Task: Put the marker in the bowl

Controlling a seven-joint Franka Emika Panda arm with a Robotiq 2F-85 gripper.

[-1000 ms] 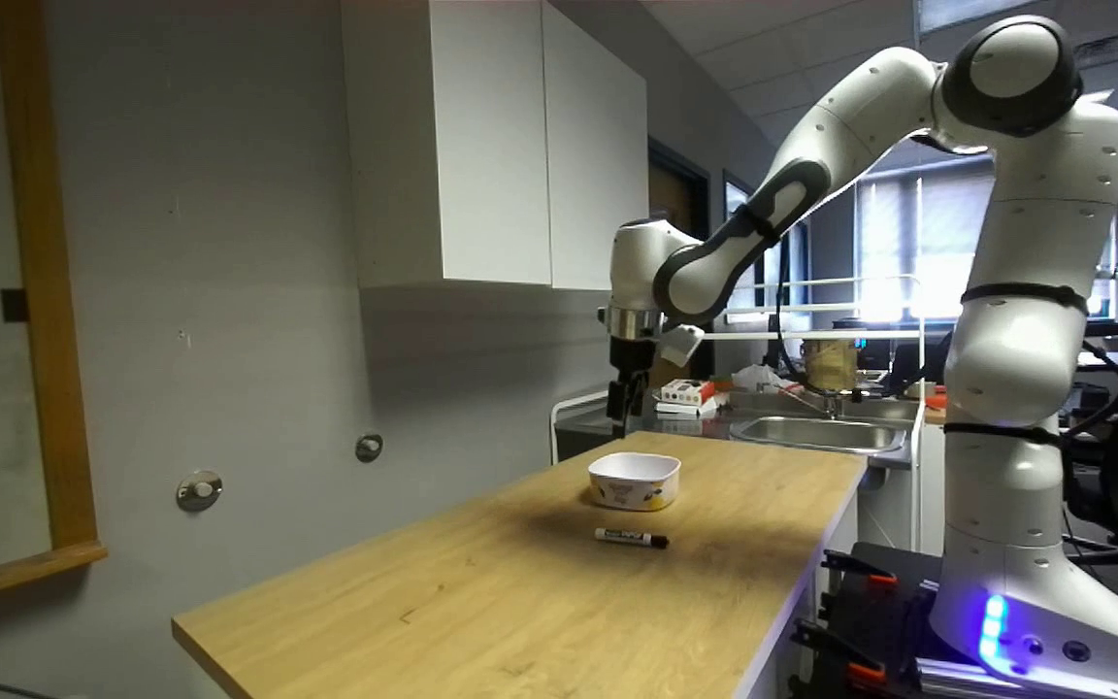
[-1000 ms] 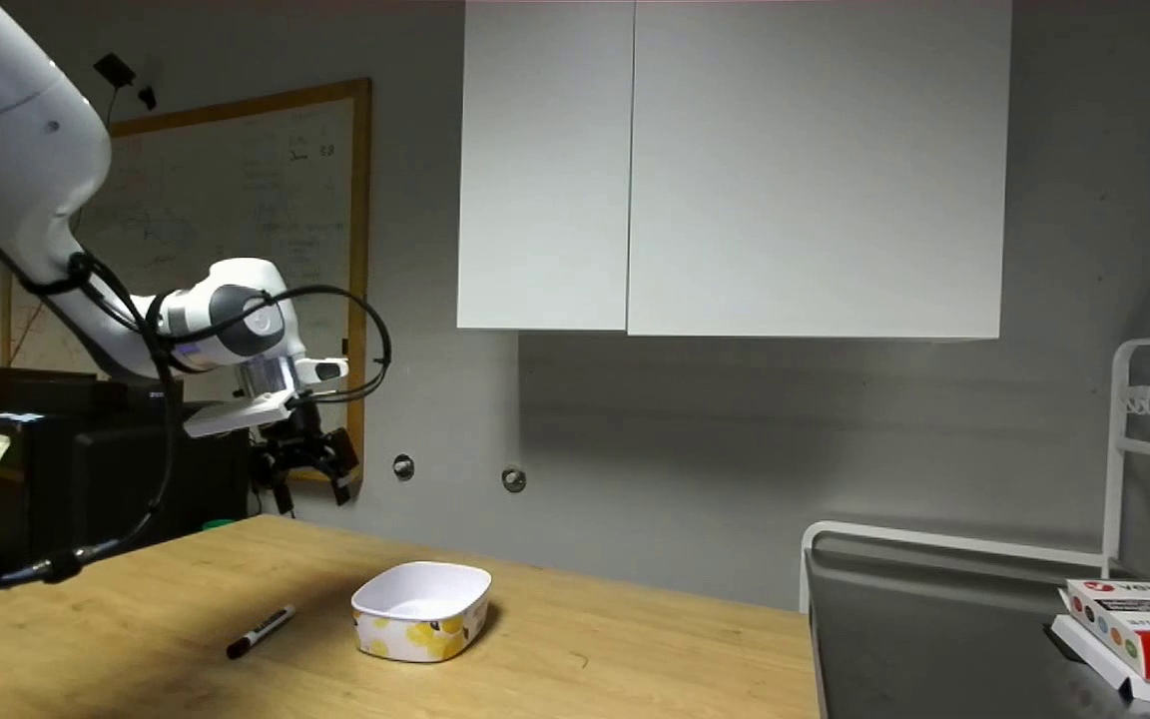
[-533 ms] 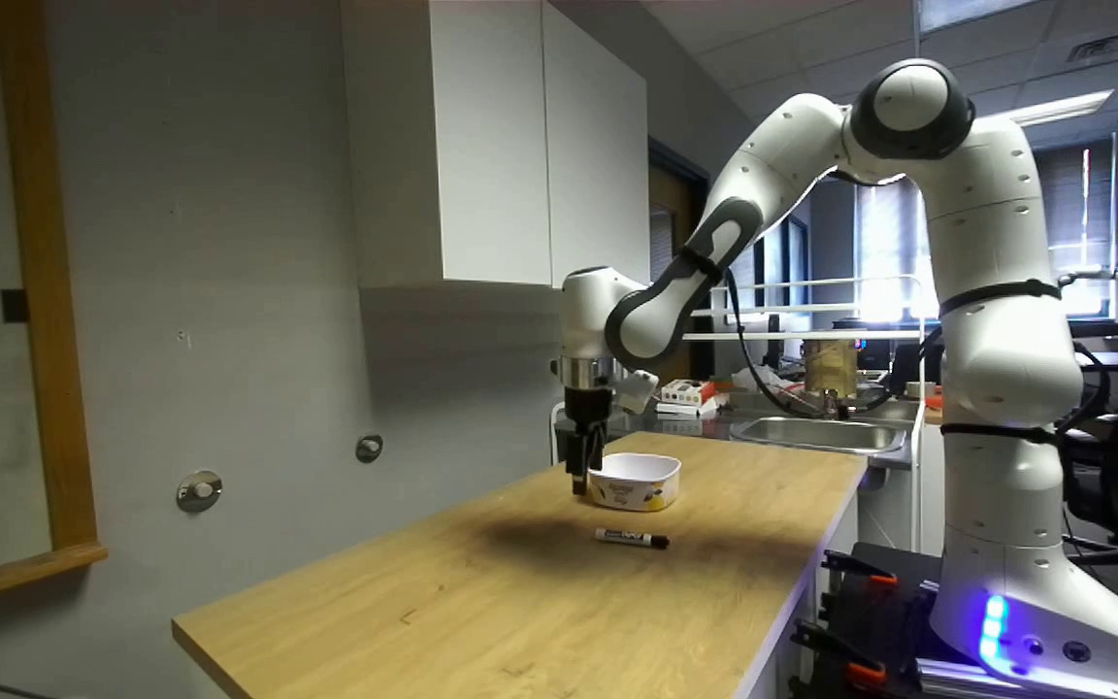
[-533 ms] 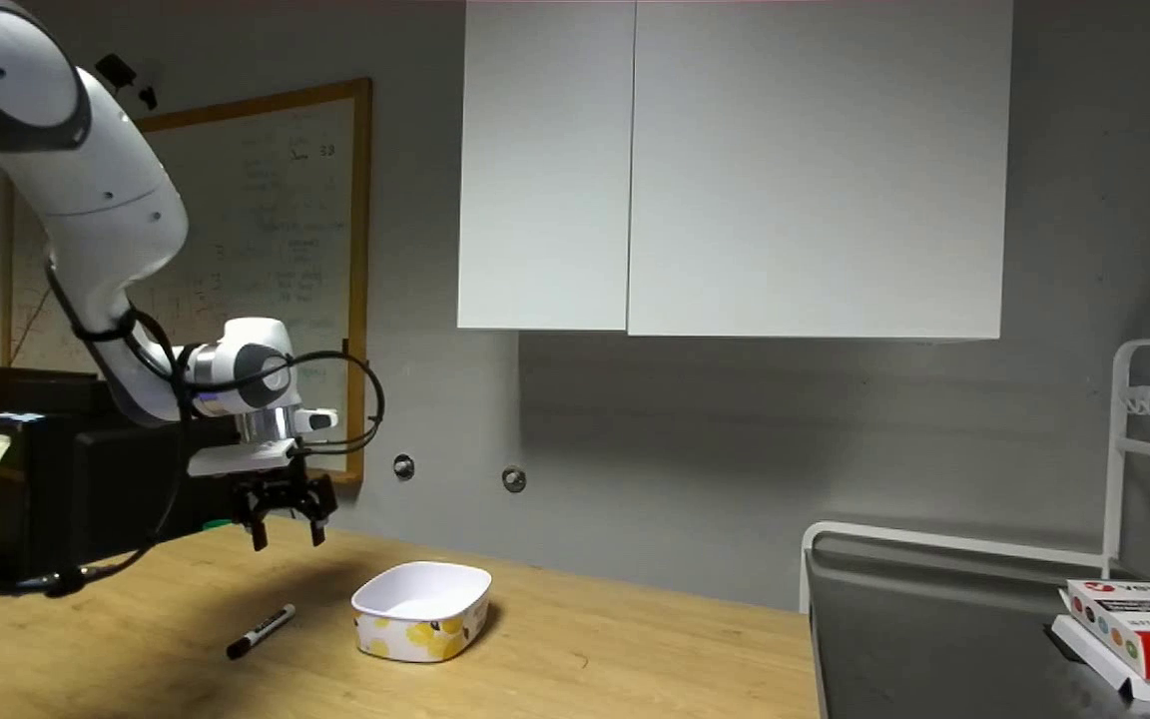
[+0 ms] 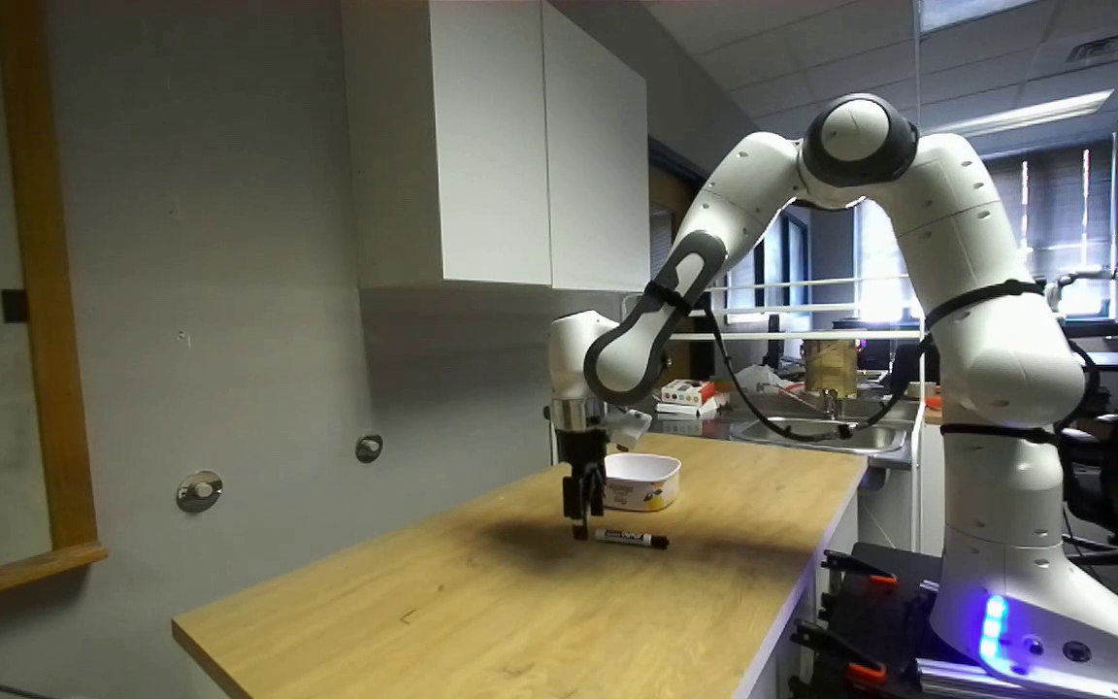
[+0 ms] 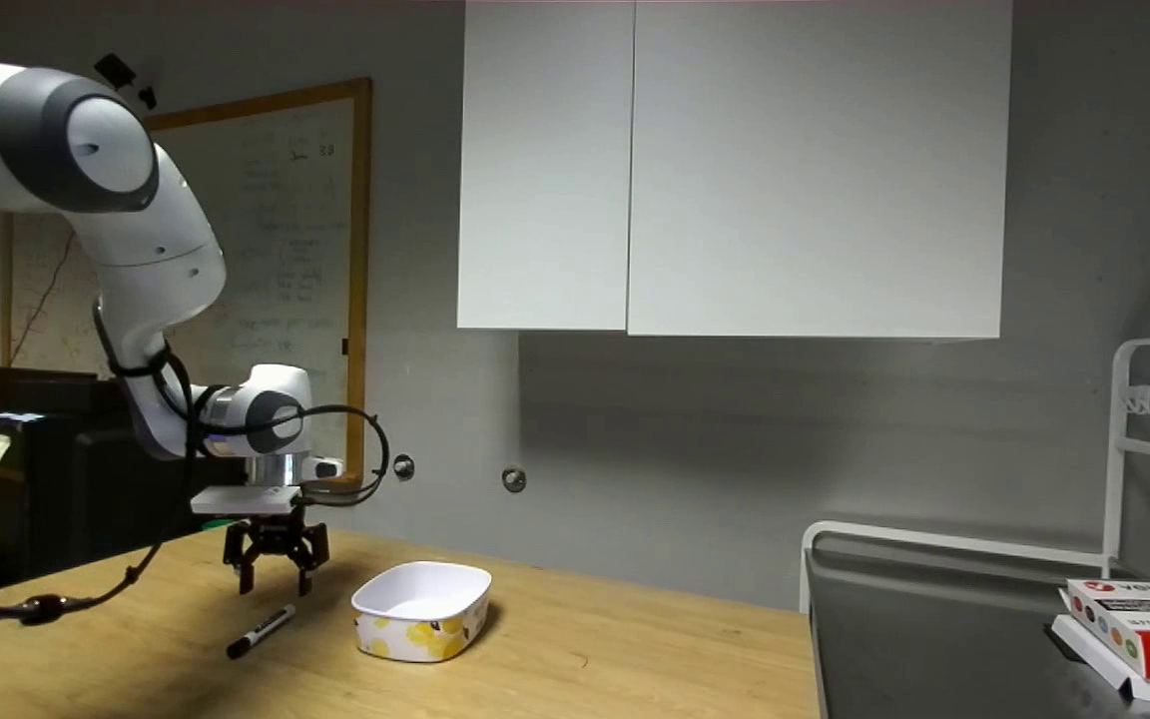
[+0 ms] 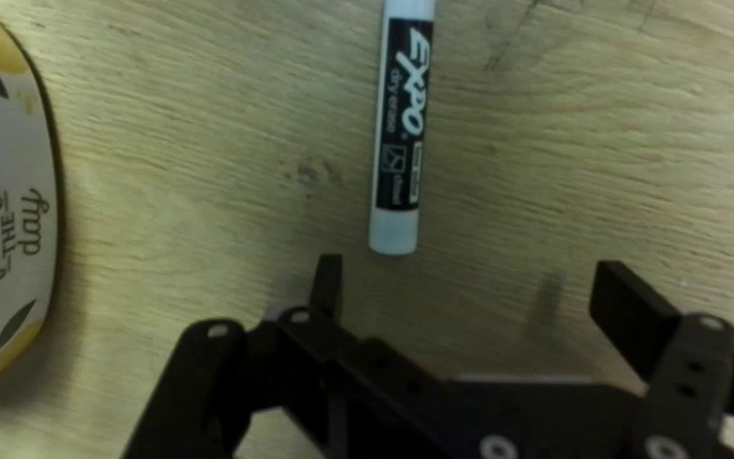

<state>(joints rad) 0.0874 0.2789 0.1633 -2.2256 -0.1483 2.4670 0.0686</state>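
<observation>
The marker, white with a black label and black cap, lies on the table in both exterior views [image 5: 629, 538] [image 6: 262, 631] and runs up the wrist view [image 7: 402, 121], where its cap is cut off. The bowl is white with yellow fruit print. It stands upright beside the marker in both exterior views [image 5: 641, 485] [image 6: 420, 629] and at the left edge of the wrist view [image 7: 7, 210]. My gripper [image 6: 276, 584] is open and empty, low over the table near the marker's white end. In the wrist view, that end lies just beyond the open fingers [image 7: 469, 277], closer to the left finger.
The wooden tabletop [image 5: 520, 602] runs along the wall. White cabinets [image 6: 735, 170] hang above it. A dark counter [image 6: 914, 639] with boxes [image 6: 1149, 619] adjoins the table, with a sink [image 5: 821, 434] beyond. A black cable [image 6: 186, 479] hangs from the arm.
My gripper has come down toward the table and now points straight down near the marker. The gripper has stayed open. The marker and bowl have not moved.
</observation>
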